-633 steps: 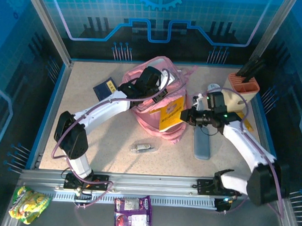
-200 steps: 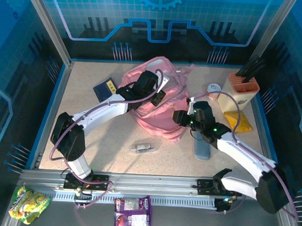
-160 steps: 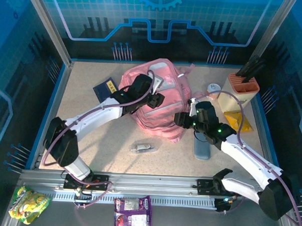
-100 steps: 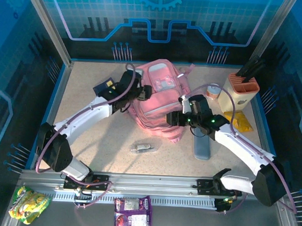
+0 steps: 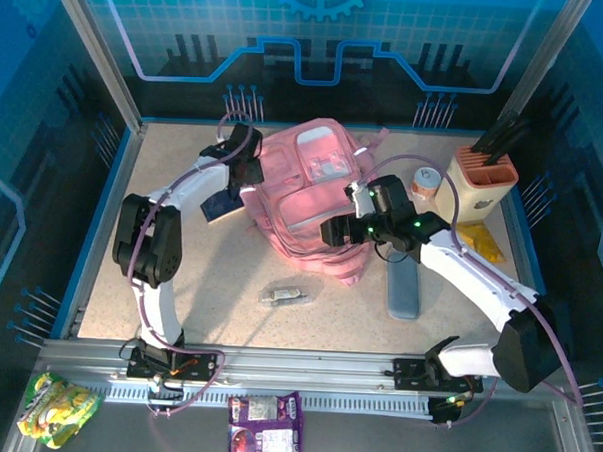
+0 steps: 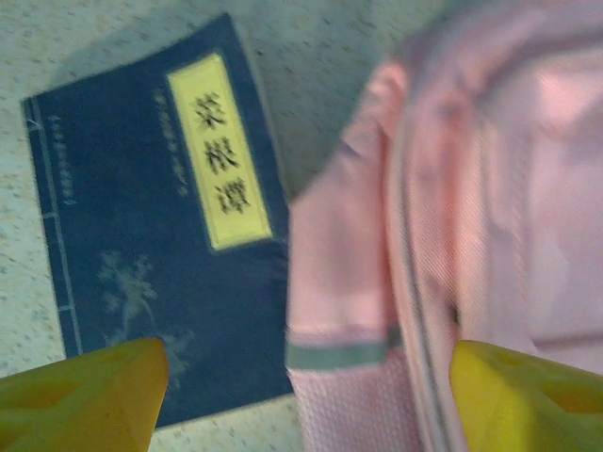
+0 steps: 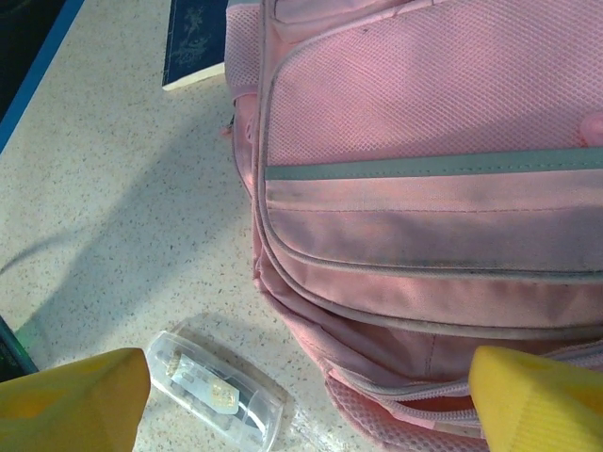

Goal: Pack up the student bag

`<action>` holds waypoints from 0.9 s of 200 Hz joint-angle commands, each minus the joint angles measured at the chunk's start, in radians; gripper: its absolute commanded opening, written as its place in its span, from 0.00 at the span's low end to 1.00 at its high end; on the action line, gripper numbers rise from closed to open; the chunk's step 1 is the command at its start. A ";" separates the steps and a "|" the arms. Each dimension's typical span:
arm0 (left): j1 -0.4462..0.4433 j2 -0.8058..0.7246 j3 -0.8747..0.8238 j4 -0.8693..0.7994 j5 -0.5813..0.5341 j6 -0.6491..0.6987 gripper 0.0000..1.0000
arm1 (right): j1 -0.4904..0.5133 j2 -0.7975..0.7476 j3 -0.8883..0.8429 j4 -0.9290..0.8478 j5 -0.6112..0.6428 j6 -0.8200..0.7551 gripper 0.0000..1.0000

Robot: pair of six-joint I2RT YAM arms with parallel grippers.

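Beside the student bag [image 5: 303, 201], left end effector [image 5: 246, 167] and right end effector [image 5: 333, 230] hover, jaws apart.

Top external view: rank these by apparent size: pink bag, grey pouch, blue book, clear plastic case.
1. student bag
2. grey pouch
3. blue book, partly covered by the left arm, so second versus third is unsure
4. clear case, plainly the smallest

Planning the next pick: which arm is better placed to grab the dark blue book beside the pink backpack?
Probably left. The left gripper hangs open partly over the book beside the student bag. The right gripper, also open, sits over the bag's front, farther from the book.
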 commanded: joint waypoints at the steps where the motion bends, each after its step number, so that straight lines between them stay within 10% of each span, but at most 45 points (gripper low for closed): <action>1: 0.056 0.067 0.100 -0.050 -0.036 -0.068 0.79 | 0.006 0.039 0.043 -0.043 -0.023 -0.017 0.89; 180: 0.162 0.489 0.530 -0.257 -0.051 -0.106 0.86 | -0.006 0.104 0.130 -0.104 -0.027 -0.022 0.93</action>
